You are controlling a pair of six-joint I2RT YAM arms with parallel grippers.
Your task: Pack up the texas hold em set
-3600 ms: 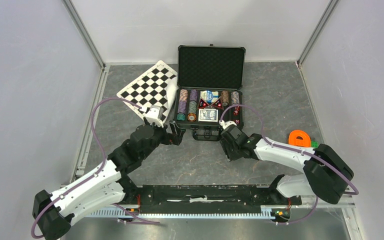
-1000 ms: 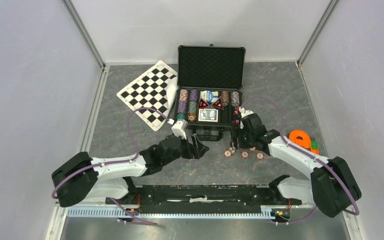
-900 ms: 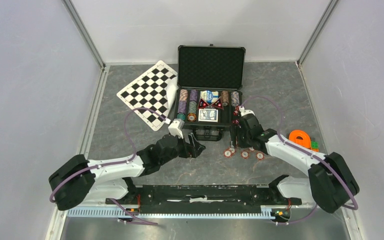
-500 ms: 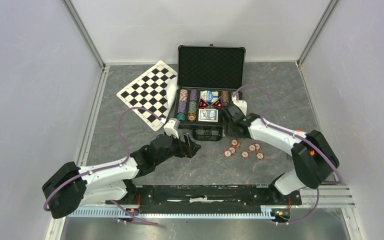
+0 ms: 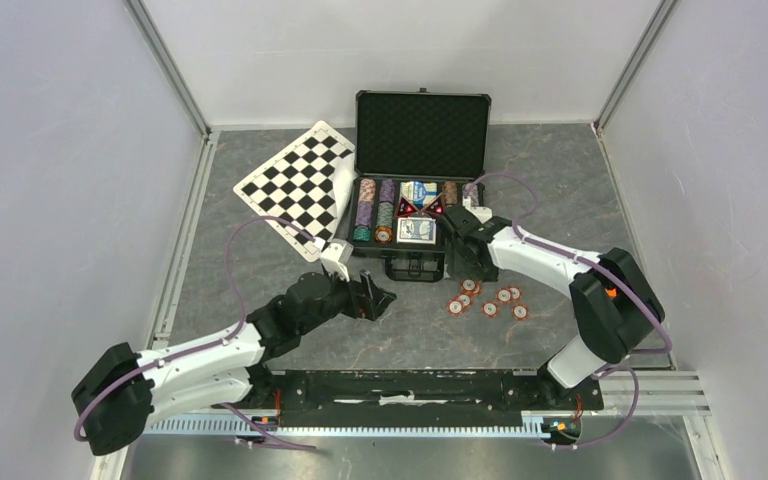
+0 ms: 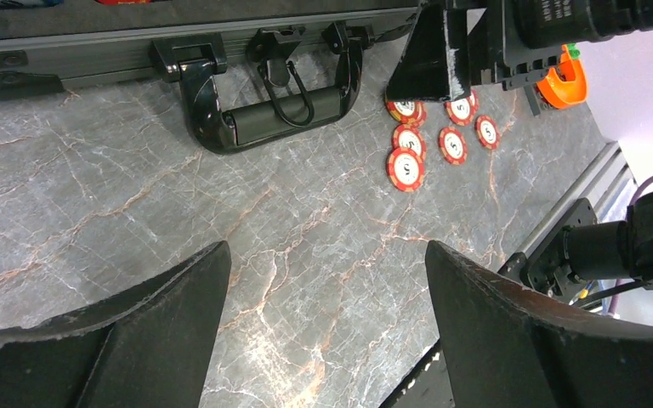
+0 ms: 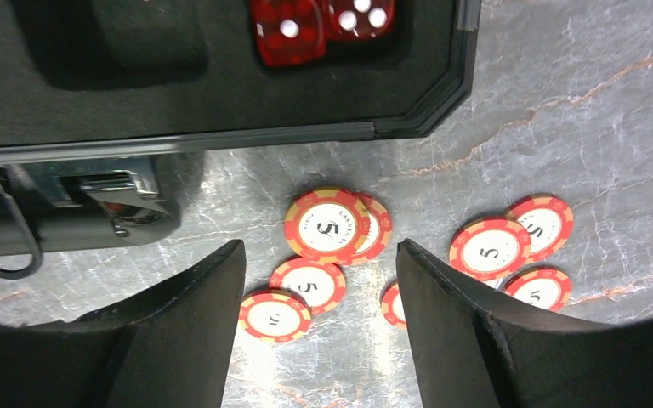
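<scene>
A: Starting out in front of the case (image 5: pixel 422 133) — where are the left fingers (image 6: pixel 136 340)?
B: Over bare counter (image 5: pixel 390 340), in front of the case's handle (image 6: pixel 272 106) and a little to its left. They are spread wide with nothing between them.
A: And the loose chips (image 5: pixel 488 298)?
B: A cluster of red ones marked 5, flat on the counter just off the case's front right corner. Several overlap, and the rest lie singly, close together.
A: The right fingers (image 7: pixel 178 340)?
B: Above those chips, at that same corner of the case. They are parted and hold nothing — the chips show between them.
A: Inside the case?
B: It lies open on the counter, handle toward the arms. Two red dice (image 7: pixel 287 30) sit in the front right pocket. Chip stacks (image 5: pixel 365 212) fill the left side and the back row, with card decks (image 5: pixel 417 230) in the middle. The foam-lined lid stands upright at the far edge.
A: Anything else around it?
B: A checkered board (image 5: pixel 300 185) lies flat just beside the case's left side. An orange object (image 6: pixel 565 81) sits off to the case's right, beyond the chips.
</scene>
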